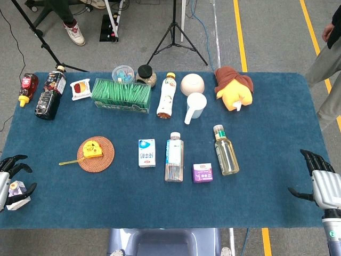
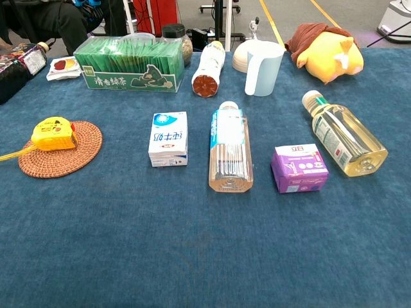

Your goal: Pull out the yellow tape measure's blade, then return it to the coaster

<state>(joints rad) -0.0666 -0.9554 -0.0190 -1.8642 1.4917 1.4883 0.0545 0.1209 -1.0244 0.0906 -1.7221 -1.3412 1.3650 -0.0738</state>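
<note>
Tape measure: the yellow tape measure sits on the round woven coaster, near the left edge of the worktop, about midway between front and back.
Blade: a thin yellow strip runs from the case over the coaster's rim toward the left edge; it looks like the wrist cord, not the blade.
Progress: judging from this, the case is on the coaster and neither hand is on it; whether the pull is finished or not yet properly begun cannot be settled from these views.
Left hand: the left hand hovers at the front-left corner, fingers spread, well apart from the coaster; a small pale object lies just beside it, and I cannot tell whether it is held.
Right hand: the right hand is at the right edge, fingers apart, holding nothing.
Hidden: the chest view shows neither hand; the strip's far end is cut off there; both hands are clipped by the head view's border.
</note>
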